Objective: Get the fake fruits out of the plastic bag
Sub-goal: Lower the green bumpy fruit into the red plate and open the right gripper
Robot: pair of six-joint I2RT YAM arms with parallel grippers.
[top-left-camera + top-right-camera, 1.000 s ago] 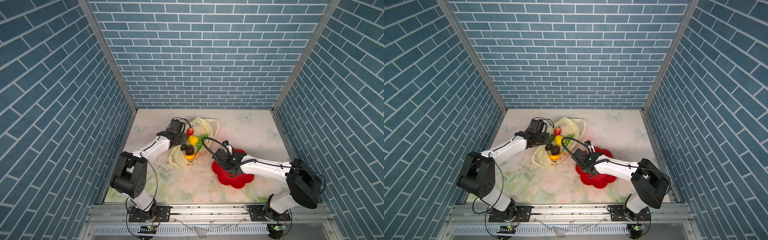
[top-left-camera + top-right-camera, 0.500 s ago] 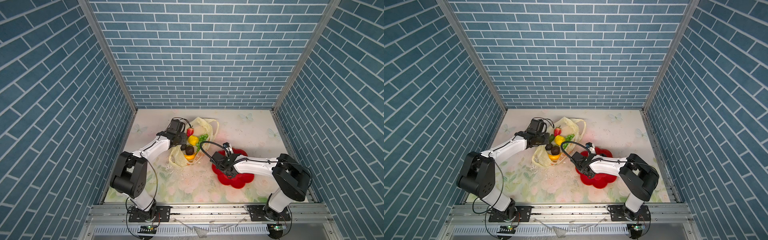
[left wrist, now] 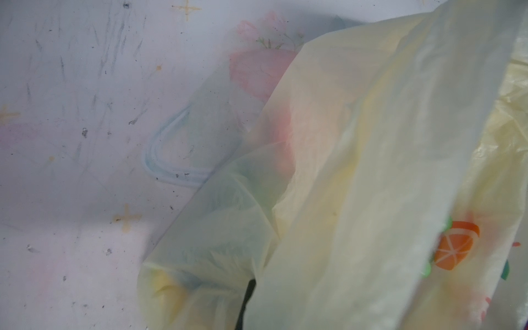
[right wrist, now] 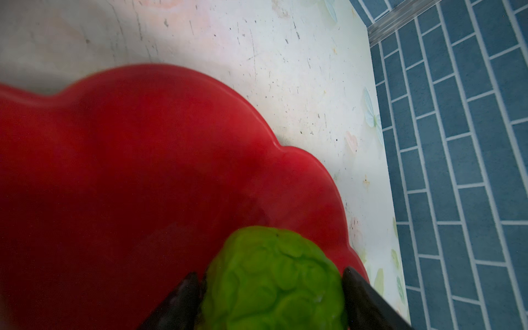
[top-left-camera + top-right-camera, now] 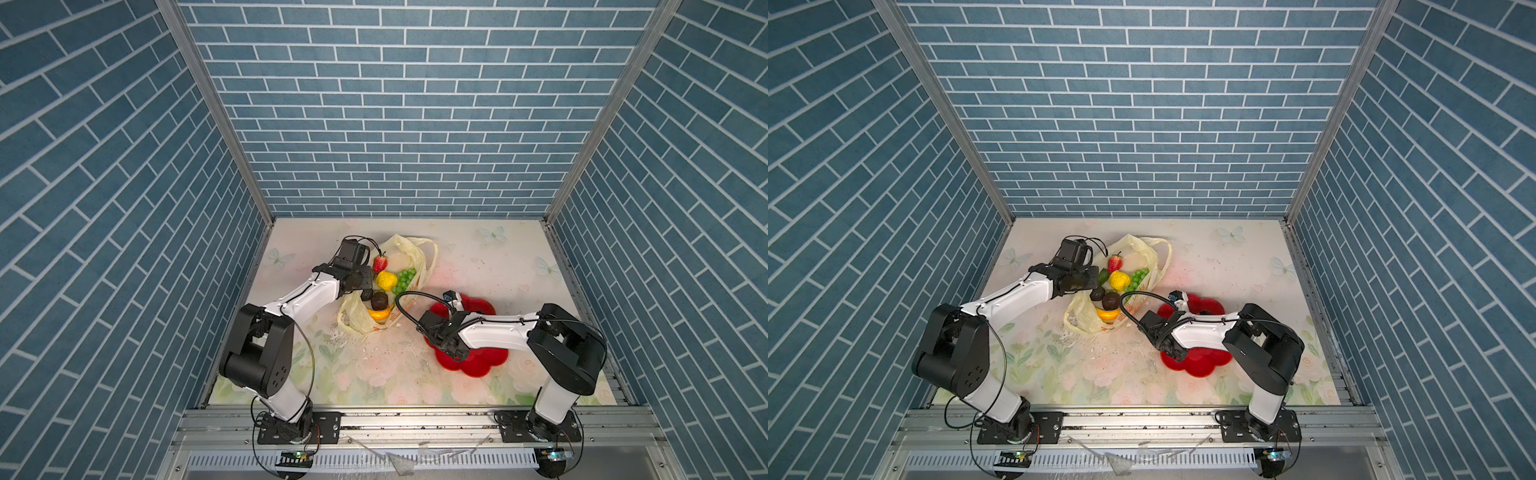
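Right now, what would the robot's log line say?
left gripper: jaws shut on pale-yellow plastic bag | right gripper: jaws around green knobbly fake fruit over red flower-shaped plate, grip unclear | other fruits: in bag

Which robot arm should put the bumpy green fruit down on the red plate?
The right one. The bumpy green fruit sits between the right gripper's jaws, over the red plate. The left gripper is shut, over at the plastic bag, away from the plate.
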